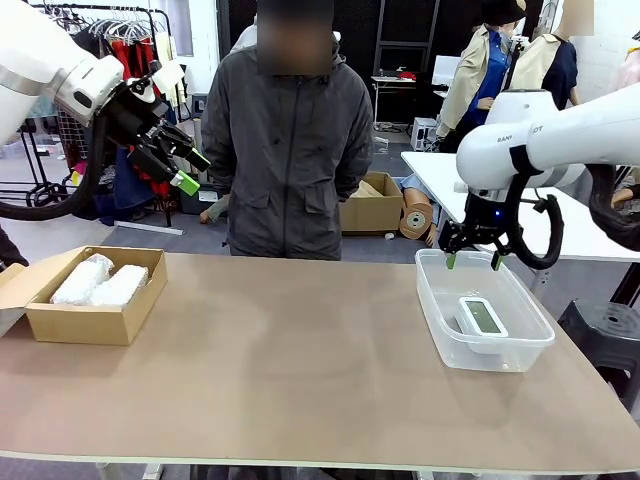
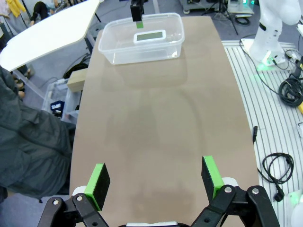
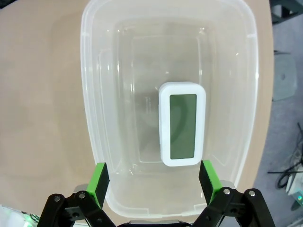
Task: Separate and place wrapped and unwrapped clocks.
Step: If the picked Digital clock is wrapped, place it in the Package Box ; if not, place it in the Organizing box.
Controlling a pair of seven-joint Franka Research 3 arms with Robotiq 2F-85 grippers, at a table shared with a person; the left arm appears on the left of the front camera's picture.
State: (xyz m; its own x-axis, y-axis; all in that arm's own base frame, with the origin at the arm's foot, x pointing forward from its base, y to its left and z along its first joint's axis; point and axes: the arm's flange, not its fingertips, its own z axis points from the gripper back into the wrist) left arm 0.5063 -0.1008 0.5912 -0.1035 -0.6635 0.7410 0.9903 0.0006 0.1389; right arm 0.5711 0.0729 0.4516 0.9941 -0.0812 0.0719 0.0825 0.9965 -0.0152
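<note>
Two wrapped clocks [image 1: 100, 283], lumpy white plastic bundles, lie side by side in the cardboard box [image 1: 90, 322] at the table's left. The bare white clock [image 1: 482, 318] with its grey-green screen lies face up in the clear plastic tub [image 1: 440, 340] on the right; it appears again as the clock [image 3: 182, 123] in the tub [image 3: 90, 94] and far off as the clock [image 2: 149, 36]. My right gripper [image 1: 470, 260] hangs open just above the tub's far end, nothing between its fingers [image 3: 100, 182]. My left gripper [image 1: 178, 165] is raised high over the table's left, open and empty, fingers [image 2: 98, 182] spread.
A person in a dark jacket [image 1: 288, 140] stands at the far side, hands behind the back. The box's flap [image 1: 12, 285] is open at the table's left edge. Bare brown tabletop [image 1: 290, 340] stretches between box and tub. A white table [image 1: 440, 175] stands behind on the right.
</note>
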